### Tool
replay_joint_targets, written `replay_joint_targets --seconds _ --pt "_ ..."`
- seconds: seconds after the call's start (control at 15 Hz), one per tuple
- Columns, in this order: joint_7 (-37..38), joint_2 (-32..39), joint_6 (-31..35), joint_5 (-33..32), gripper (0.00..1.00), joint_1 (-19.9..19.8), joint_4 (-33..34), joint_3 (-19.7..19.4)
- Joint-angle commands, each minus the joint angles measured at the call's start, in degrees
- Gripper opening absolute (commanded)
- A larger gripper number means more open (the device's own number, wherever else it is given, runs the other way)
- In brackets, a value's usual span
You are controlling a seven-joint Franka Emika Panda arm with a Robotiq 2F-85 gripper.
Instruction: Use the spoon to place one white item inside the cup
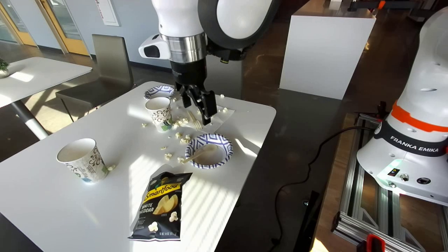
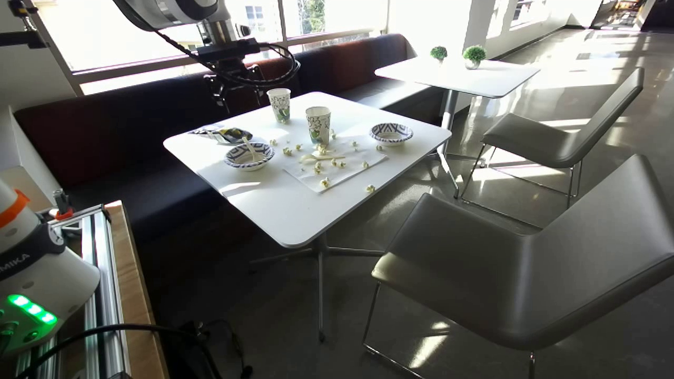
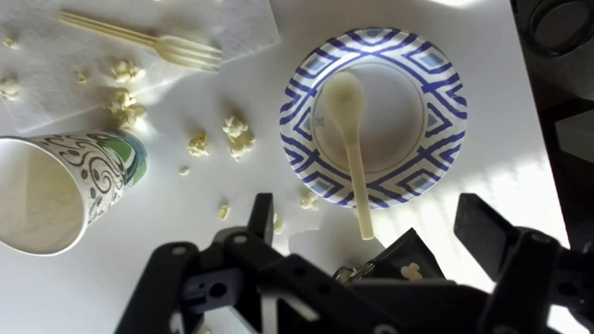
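Gripper spread wide, one spoon
Wrist view: past the gripper, the spoon rests in a bowl, popcorn and one fork nearby. In an exterior view: two cups, two bowls, one "Smartfood White Cheddar" bag, base marked "FRANKA EMIKA".

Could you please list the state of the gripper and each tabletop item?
Black two-finger gripper: open, empty.
Blue-and-white patterned paper bowl: upright.
Pale beige spoon: in that bowl, handle over rim.
Matching second bowl: upright.
White swirl-patterned paper cup: upright.
Matching second cup: upright.
White paper sheet: spread flat.
Pale beige fork: mostly on that sheet.
White popcorn pieces: scattered loose.
Black Smartfood bag: label up, seal unclear.
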Motion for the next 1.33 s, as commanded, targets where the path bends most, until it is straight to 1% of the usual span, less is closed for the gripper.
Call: replay_joint_targets --seconds 0.0,0.07,0.13,0.2,0.33,0.4,0.47,0.53,0.67,0.73,0.8,0.87,0.93,1.13,1.2,1.27 --pt "-15.4 0.0 9.4 13.4 1.00 -2.2 -5.7 1.4" --pt "-19.9 0.7 10.9 18.1 1.00 -2.4 -6.3 2.1" --pt "-24.4 1.6 11.9 22.8 1.00 -5.1 -6.8 5.3" --pt "-28.9 2.6 12.4 27.4 1.00 -6.4 -6.8 7.3" --pt "-37.5 4.7 11.1 35.9 1.00 -10.2 -5.6 11.8" --pt "-41.7 4.7 10.8 39.1 1.00 -10.9 -6.0 11.9" --pt "-45.3 4.6 11.0 42.4 1.00 -9.4 -6.5 9.7" --pt "-47.5 4.7 10.8 44.3 1.00 -9.9 -6.6 9.6" --pt "-50.7 4.9 10.8 46.5 1.00 -10.1 -6.7 8.2" --pt "-52.0 5.0 10.3 47.1 0.96 -10.3 -6.6 7.5" --pt "-52.7 5.0 10.6 47.2 0.90 -10.2 -6.8 6.9" --pt "-53.2 5.2 10.4 47.2 0.76 -10.2 -6.8 6.3" --pt "-53.7 5.4 10.8 47.2 0.74 -10.1 -7.0 5.8" --pt "-53.5 6.3 11.5 46.5 0.65 -9.8 -7.3 4.7" --pt "-53.3 6.8 11.7 46.5 0.72 -9.8 -7.3 4.5" --pt "-53.1 7.4 12.1 46.2 0.69 -9.7 -7.3 4.3"
